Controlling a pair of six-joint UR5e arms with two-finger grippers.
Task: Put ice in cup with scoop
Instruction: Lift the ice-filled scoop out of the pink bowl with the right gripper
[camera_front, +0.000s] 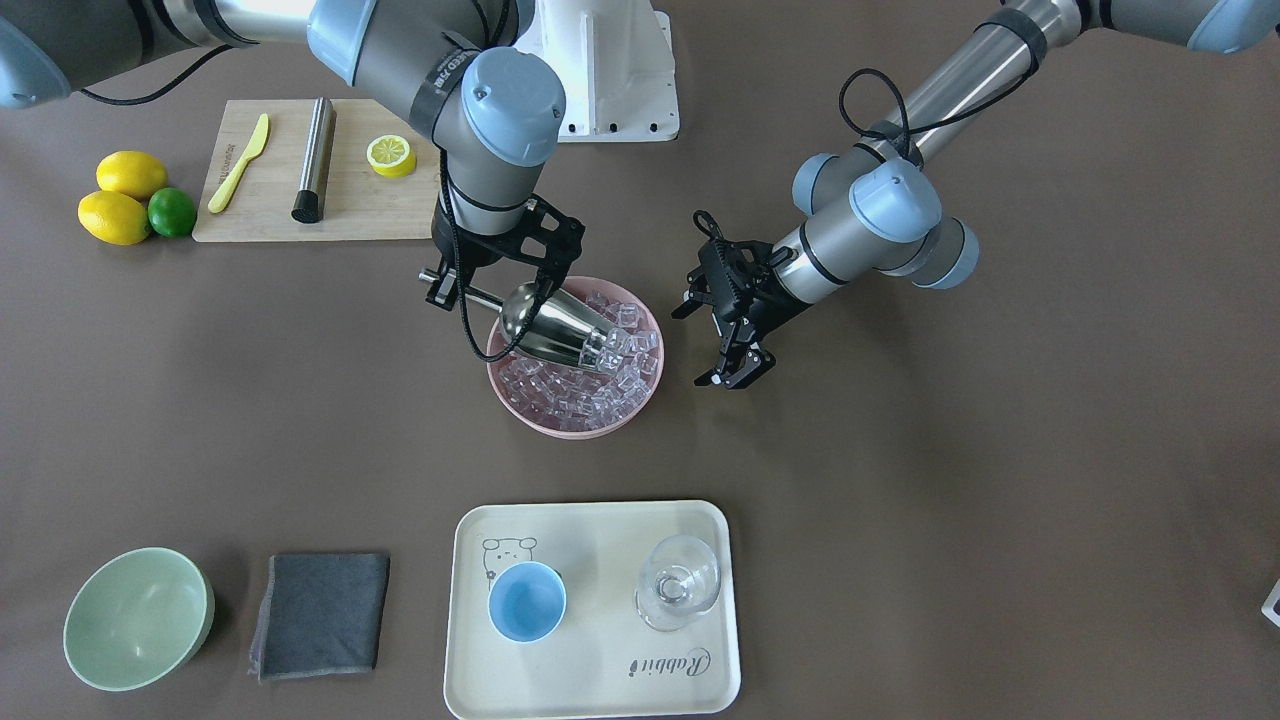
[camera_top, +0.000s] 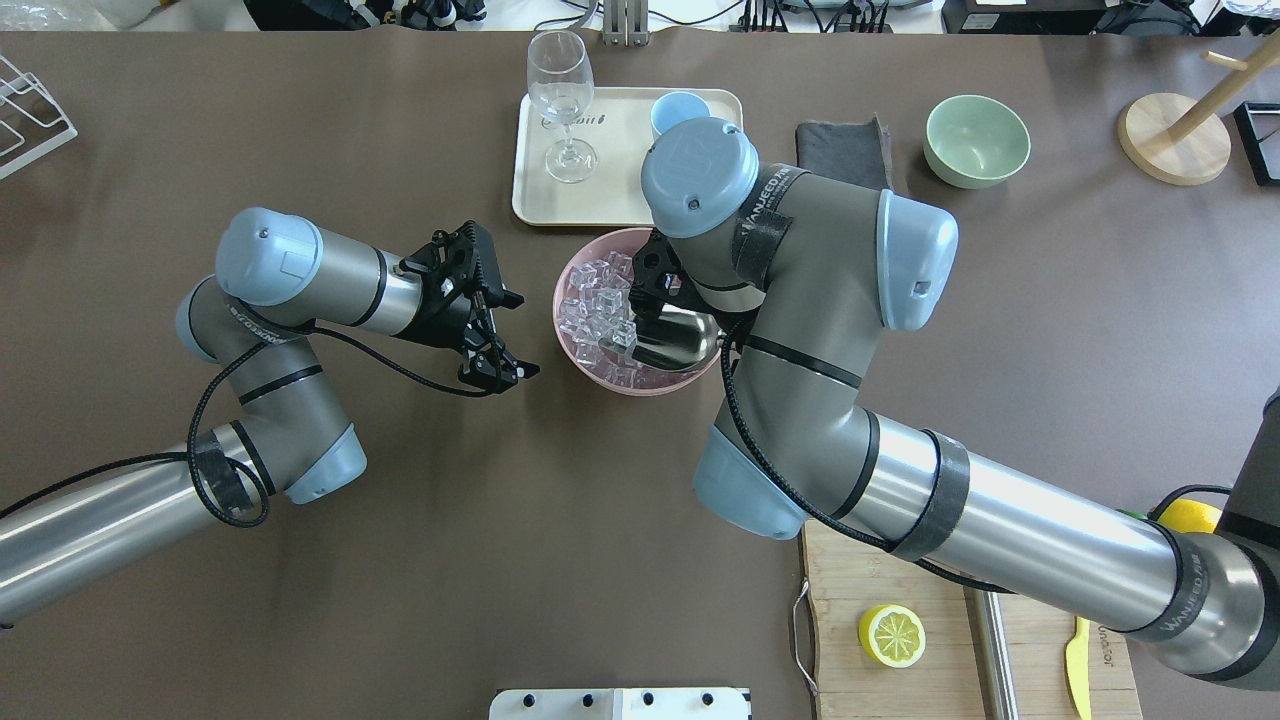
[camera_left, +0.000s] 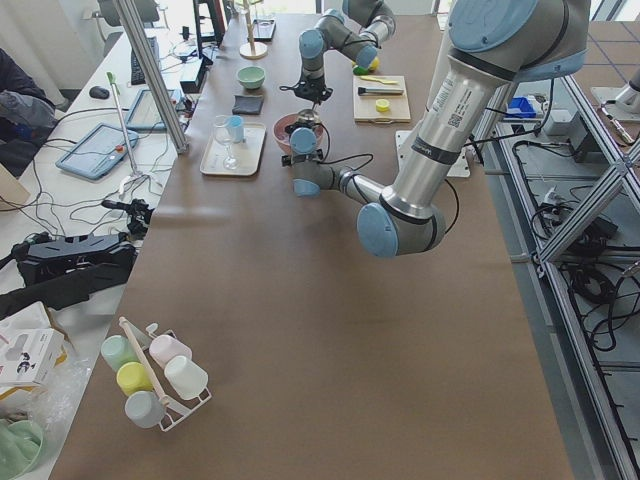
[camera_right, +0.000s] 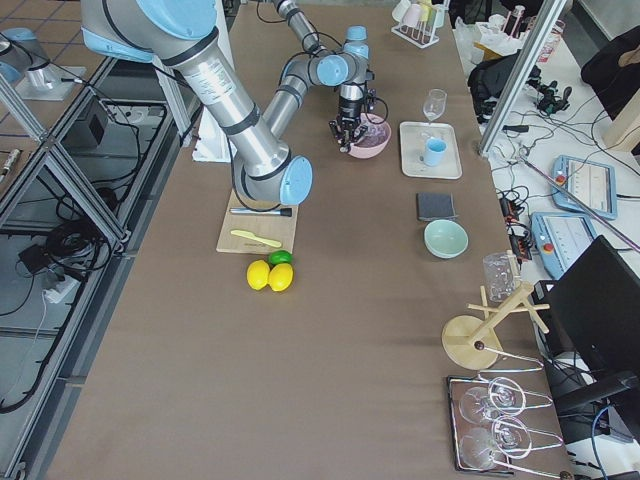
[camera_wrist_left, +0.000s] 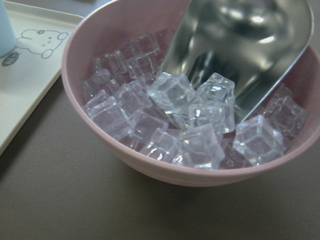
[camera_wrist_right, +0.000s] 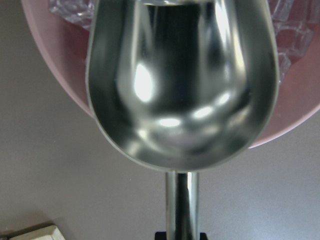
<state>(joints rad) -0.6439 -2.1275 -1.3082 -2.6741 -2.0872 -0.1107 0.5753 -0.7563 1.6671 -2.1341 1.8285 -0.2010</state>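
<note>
**Scoop open side up in the ice bowl, cup standing empty on the tray**

The right gripper (camera_front: 448, 287) is pinched on the rod handle of the scoop (camera_front: 555, 325). The scoop lies tilted over the pink bowl (camera_front: 575, 428), handle high and outside the rim, open mouth low among the ice (camera_front: 580, 395). A few cubes sit right at the lip of the trough; the rest fill the bowl around and below it. The bowl stands about midway between the robot's edge of the table and the operators' edge.

The left gripper (camera_front: 708, 345) hangs just beside the bowl on the robot's left. Its fingers are spread, nothing is between them, and it is clear of the rim.

The cup (camera_front: 527, 600) stands upright on the tray (camera_front: 600, 540), close to the operators' edge, well apart from the scoop. No ice is in it. A glass (camera_front: 678, 583) stands near it on the same tray.
</note>
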